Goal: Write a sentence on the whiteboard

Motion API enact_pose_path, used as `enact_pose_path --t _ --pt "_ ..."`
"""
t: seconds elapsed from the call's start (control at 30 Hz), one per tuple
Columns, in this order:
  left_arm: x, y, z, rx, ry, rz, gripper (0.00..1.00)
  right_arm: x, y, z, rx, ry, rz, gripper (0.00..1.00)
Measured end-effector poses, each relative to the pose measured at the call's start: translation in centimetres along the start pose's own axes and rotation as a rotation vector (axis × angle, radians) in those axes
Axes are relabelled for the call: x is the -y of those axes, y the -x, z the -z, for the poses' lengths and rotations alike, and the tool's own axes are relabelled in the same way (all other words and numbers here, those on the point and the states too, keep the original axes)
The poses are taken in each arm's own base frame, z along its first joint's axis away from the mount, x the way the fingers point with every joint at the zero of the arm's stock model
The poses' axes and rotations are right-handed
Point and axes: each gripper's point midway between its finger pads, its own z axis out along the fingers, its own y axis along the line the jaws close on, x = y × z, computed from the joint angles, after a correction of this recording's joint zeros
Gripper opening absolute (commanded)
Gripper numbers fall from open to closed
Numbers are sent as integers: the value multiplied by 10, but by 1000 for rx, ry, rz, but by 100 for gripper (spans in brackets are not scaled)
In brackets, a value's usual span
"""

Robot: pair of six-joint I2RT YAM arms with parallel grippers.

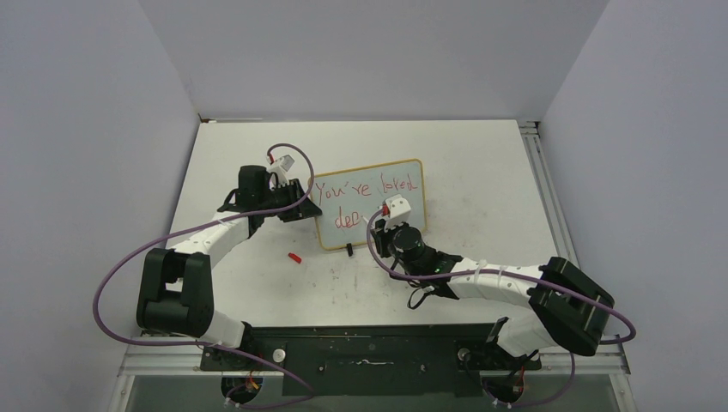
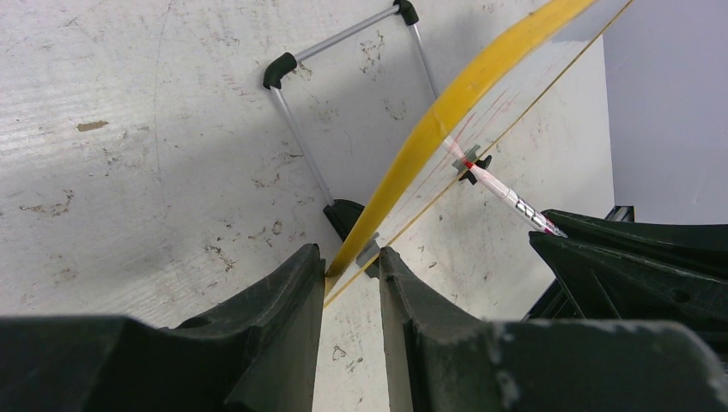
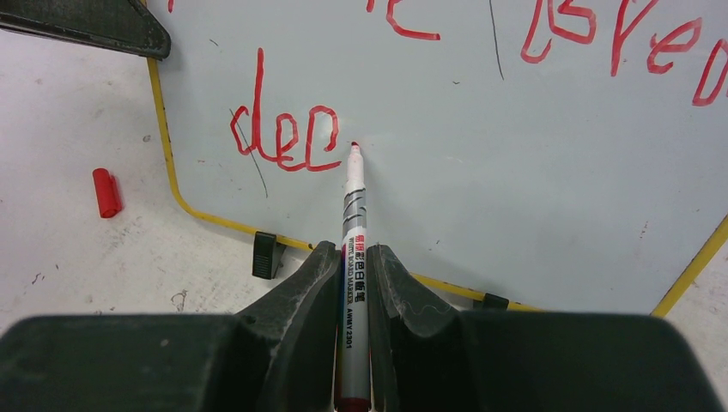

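- Right gripper (image 3: pixel 352 257) (robot's own right): fingers pressed together on the barrel of a marker (image 3: pixel 354 219), which runs straight out between them toward the board. In the top view this gripper (image 1: pixel 391 219) sits in front of the board's lower right part.
- Left gripper (image 2: pixel 352 262): fingers narrowly apart and pinching the yellow-tan frame at the board's left edge. In the top view it (image 1: pixel 300 202) lies at that edge, level with the first line of writing.
- Table (image 1: pixel 481 189): a white, scuffed top that carries the board near its middle, beyond both arm bases.
- Whiteboard (image 1: pixel 365 204): stands on its lower long edge between the two grippers, its writing face (image 3: pixel 515 189) turned toward the right wrist camera and small black feet under the bottom frame.
- Stand (image 2: pixel 300 129): a silver wire loop with black end pieces, lying on the table behind the board (seen only from the left wrist).
- Sentence (image 1: pixel 365 187): red strokes, with an upper line reading "You're loved". The lower line (image 3: pixel 283 137) shows three letters, "dec", near the bottom left corner.
- Marker tip: red, meeting the board surface just right of the third lower letter.
- Cap (image 1: pixel 294 257): a small red cylinder on the table, left of the board's lower left corner (image 3: pixel 106 192), apart from the frame.
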Motion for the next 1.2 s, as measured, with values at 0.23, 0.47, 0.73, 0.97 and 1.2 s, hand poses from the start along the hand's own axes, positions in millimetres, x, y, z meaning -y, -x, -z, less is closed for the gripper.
enact_pose_path --t 0.23,0.47,0.73,0.97,1.2 --pt "0 0 0 0 0 0 28 0 -2 1 -3 -1 -16 5" --pt "0 0 0 0 0 0 28 -1 -31 11 -56 8 -29 5" --pt "1 1 1 4 -2 -3 28 -2 -50 23 -104 11 -28 5" --pt "1 1 1 5 -2 -4 28 -8 -17 27 -29 30 -52 5" --pt "2 1 1 5 -2 -4 28 -14 10 18 28 39 -43 5"
